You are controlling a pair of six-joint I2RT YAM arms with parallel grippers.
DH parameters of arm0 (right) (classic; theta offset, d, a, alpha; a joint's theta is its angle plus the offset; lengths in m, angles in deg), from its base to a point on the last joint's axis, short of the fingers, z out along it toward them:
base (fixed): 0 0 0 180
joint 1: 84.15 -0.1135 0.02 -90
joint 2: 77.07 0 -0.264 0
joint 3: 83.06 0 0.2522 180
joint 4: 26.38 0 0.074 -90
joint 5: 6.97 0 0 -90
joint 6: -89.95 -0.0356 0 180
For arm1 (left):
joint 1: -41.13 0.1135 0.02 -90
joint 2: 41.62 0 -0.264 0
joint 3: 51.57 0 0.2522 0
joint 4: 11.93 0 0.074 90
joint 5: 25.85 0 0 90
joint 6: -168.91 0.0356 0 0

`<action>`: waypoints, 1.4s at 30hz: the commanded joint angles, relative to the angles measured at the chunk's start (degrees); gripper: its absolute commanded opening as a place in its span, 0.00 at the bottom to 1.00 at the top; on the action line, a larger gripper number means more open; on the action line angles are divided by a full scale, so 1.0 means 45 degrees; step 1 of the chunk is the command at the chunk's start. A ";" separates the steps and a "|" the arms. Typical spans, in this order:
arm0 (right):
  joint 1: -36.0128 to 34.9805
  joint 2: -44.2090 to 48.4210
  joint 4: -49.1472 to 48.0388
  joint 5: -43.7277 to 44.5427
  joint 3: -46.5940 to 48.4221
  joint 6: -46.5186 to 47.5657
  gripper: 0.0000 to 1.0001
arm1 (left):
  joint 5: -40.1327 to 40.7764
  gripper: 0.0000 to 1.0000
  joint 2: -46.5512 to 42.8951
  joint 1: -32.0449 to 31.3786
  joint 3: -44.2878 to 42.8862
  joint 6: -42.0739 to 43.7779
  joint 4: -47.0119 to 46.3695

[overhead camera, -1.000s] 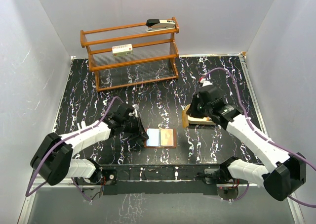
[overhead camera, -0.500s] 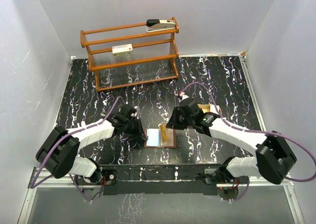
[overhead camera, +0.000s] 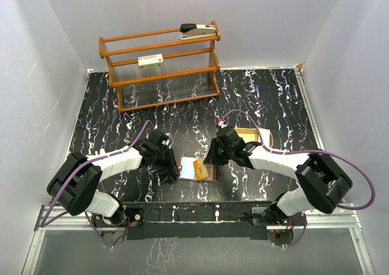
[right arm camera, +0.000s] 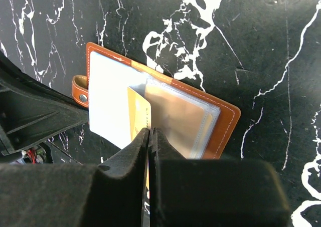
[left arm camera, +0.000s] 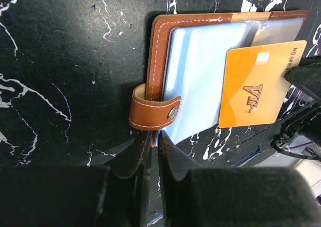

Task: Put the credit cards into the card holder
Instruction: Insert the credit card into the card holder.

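The card holder [overhead camera: 188, 168] lies open on the black marble table, brown leather [left arm camera: 156, 51] with a snap tab [left arm camera: 153, 111] and pale blue clear sleeves [left arm camera: 195, 71]. My left gripper [left arm camera: 154, 136] is shut on the card holder's left edge, just beside the tab. A gold credit card [left arm camera: 258, 89] marked VIP hangs tilted over the sleeves. My right gripper [right arm camera: 150, 132] is shut on it, and the credit card [right arm camera: 139, 111] slants over the open card holder [right arm camera: 225, 122]. In the top view the two grippers [overhead camera: 175, 164] [overhead camera: 210, 160] flank the card holder.
A shallow tan tray [overhead camera: 248, 133] lies behind the right arm. At the back stands a wooden rack [overhead camera: 159, 68] with a stapler [overhead camera: 197, 30] on top and a white box with a red label [overhead camera: 151, 60] on its shelf.
My right arm swung left from the tan tray to the card holder, carrying the gold card over the sleeves. The left gripper stayed at the card holder's left edge.
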 commanded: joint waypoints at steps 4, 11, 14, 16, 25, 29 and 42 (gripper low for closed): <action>-0.0016 0.0799 -0.0238 0.0967 -0.0363 -0.0394 0.00 | -0.0189 0.10 -0.0273 -0.0065 0.0346 -0.0033 0.0096; -0.0016 0.0851 0.0161 0.1100 -0.0307 -0.0168 0.00 | -0.0310 0.11 -0.0318 -0.0065 0.0493 -0.0152 -0.0081; -0.0016 0.0615 0.0048 0.1020 -0.0315 -0.0135 0.00 | -0.0326 0.11 -0.0307 -0.0066 0.0539 -0.0204 -0.0118; -0.0013 0.0460 0.0069 0.0997 -0.0235 -0.0096 0.00 | -0.0325 0.11 -0.0363 -0.0065 0.0574 -0.0235 -0.0147; 0.0003 0.0039 -0.0541 0.0770 -0.0476 -0.0044 0.00 | -0.0308 0.11 -0.0292 -0.0065 0.0736 -0.0268 -0.0267; 0.0017 -0.0133 -0.0660 0.0774 -0.0542 -0.0007 0.00 | -0.0311 0.11 -0.0254 -0.0070 0.0791 -0.0296 -0.0314; 0.0037 -0.0742 -0.1146 0.0588 -0.0704 0.0606 0.00 | -0.0140 0.11 -0.0351 -0.0065 0.0841 -0.0230 -0.0148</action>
